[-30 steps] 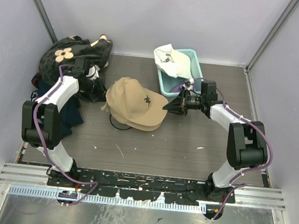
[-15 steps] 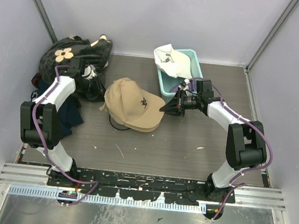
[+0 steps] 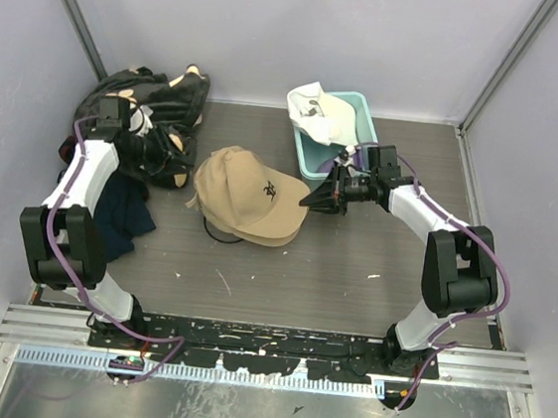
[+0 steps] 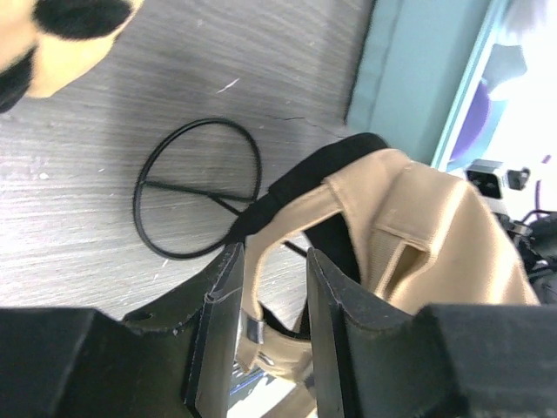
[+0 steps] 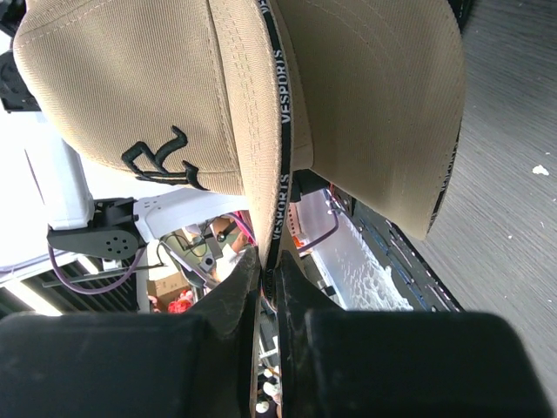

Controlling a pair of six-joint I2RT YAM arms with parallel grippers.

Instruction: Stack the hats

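The tan hat (image 3: 249,192) is held up above mid-table, its black logo facing up. My right gripper (image 3: 311,198) is shut on the front edge of its brim; the fingertips (image 5: 268,263) pinch the taped rim edge-on. My left gripper (image 3: 184,167) is at the hat's back, open. In the left wrist view the tan back strap (image 4: 261,335) lies loose between the open jaws of the left gripper (image 4: 274,261), against the left finger. A black fabric edge (image 4: 300,178) shows under the tan crown. A white hat (image 3: 324,114) rests in the bin.
A teal bin (image 3: 366,118) stands at the back, right of centre. Black fabric with tan flowers (image 3: 136,94) and dark navy clothing (image 3: 124,208) are piled at the left. A black wire ring (image 4: 198,200) lies on the table beside the tan hat. Walls close in both sides.
My left gripper has opened off the tan hat's strap and its arm has swung back to the left. The tan hat shifted slightly left. My right gripper keeps its hold.
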